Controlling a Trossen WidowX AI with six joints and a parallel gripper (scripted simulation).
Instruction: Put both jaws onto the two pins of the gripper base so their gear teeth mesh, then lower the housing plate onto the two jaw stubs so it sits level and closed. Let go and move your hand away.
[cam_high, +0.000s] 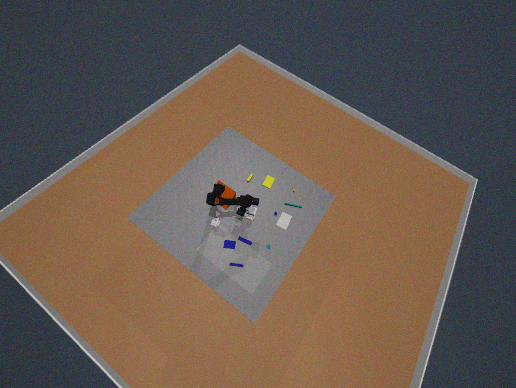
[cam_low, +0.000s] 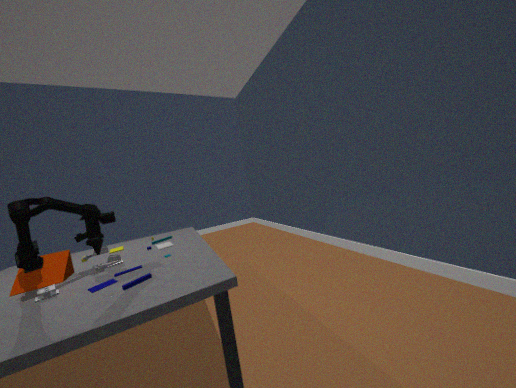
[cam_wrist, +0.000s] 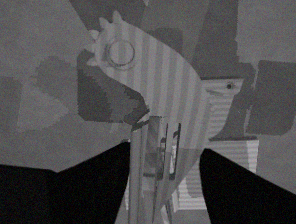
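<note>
My gripper (cam_high: 241, 213) (cam_low: 98, 253) (cam_wrist: 165, 154) points down and is shut on a pale striped jaw. The jaw (cam_wrist: 165, 65) has gear teeth and a round hole at its upper left end in the wrist view, with its slotted part between the black fingers. Pale parts (cam_high: 251, 213) (cam_low: 115, 263) lie on the table close beneath the gripper. In the wrist view a striped part with a small dark hole (cam_wrist: 222, 115) shows behind the held jaw, partly hidden. I cannot tell the base, its pins and the second jaw apart there. Another white part (cam_high: 215, 222) (cam_low: 47, 292) lies nearer the arm's foot; its identity is unclear.
An orange block (cam_high: 228, 193) (cam_low: 45, 270) stands by the arm's foot. A blue tile (cam_high: 229, 244) (cam_low: 102, 285) and blue bars (cam_high: 245, 240) (cam_low: 137, 281) lie on one side. A yellow tile (cam_high: 269, 181), a teal rod (cam_high: 293, 205) and a white tile (cam_high: 284, 220) lie beyond the gripper.
</note>
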